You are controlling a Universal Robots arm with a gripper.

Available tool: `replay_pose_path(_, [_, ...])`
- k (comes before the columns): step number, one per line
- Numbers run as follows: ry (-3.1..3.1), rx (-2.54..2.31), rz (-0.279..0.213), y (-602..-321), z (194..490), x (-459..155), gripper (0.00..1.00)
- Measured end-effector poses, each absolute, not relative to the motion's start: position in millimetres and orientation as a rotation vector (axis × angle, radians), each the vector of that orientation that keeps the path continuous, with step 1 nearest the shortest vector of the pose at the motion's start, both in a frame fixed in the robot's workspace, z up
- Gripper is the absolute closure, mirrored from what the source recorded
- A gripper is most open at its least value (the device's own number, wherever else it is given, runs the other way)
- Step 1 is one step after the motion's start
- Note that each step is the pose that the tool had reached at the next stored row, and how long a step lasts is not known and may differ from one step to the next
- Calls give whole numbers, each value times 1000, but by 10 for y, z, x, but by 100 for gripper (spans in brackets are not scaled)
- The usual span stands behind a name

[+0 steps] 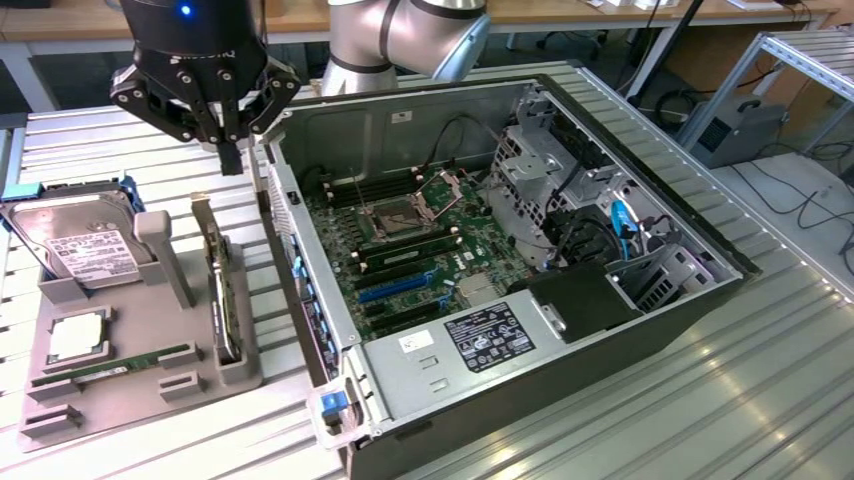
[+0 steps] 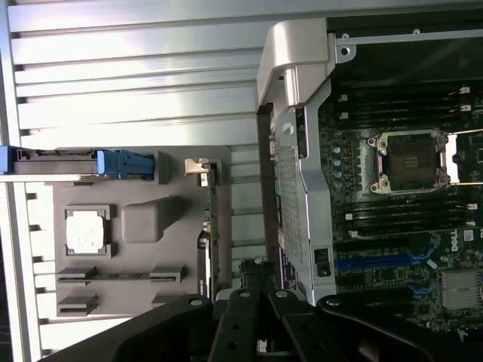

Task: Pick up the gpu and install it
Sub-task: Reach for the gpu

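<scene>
Your end effector (image 1: pixel 231 158) hangs above the far end of a grey parts holder (image 1: pixel 80 400). Its jaws are pressed fully together and there is nothing in them. The holder sits on the left of the slatted metal bench (image 1: pixel 120 140), just beside an open computer case (image 1: pixel 641 320) on the right. The gpu (image 1: pixel 223 290) stands on its long edge in a slot along the holder's right side, close to the case wall, and nothing is touching it. Further left in the holder are a hard drive (image 1: pixel 80 245) and, at the near end, a green memory stick (image 1: pixel 114 365). Inside the case the motherboard (image 1: pixel 414 250) lies exposed, with blue expansion slots (image 1: pixel 400 288) toward its near side. By the look of it, you are in the approach step of the pick, with no grasp made. In the wrist view the end effector seems to sit slightly off the card's line, toward the case. Taking hold would call for opening the jaws, centring them over the card's thin top edge, and lowering straight down without striking the case wall.
</scene>
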State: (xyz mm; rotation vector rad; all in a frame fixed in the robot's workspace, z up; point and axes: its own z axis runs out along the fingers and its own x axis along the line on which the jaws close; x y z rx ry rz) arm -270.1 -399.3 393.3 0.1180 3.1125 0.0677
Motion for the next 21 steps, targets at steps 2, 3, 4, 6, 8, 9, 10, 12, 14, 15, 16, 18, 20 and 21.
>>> replay_pose_path(2, [3113,118,68,-3993,3933,-2708,89])
replay_pose_path(3, [3113,118,68,-3993,3933,-2710,89])
replay_pose_path(4, [3113,118,68,-3993,3933,-2713,89])
replay_pose_path(6, [3112,118,68,-3993,3933,-2718,89])
replay_pose_path(8, [3113,118,68,-3993,3933,-2723,89])
replay_pose_path(9, [3113,118,68,-3993,3933,-2725,89])
replay_pose_path(10, [3113,118,68,-3993,3933,-2728,89])
replay_pose_path(12, [3112,118,68,-3993,3933,-2733,89])
replay_pose_path(14, [3112,118,68,-3993,3933,-2740,89])
replay_pose_path(15, [3113,118,68,-3993,3933,-2743,89])
replay_pose_path(16, [3112,118,68,-3993,3933,-2746,89])
replay_pose_path(18, [3113,118,68,-3994,3933,-2762,89])
replay_pose_path(20, [3112,118,68,-3994,3933,-2792,89])
replay_pose_path(21, [3112,118,68,-3995,3933,-2819,89])
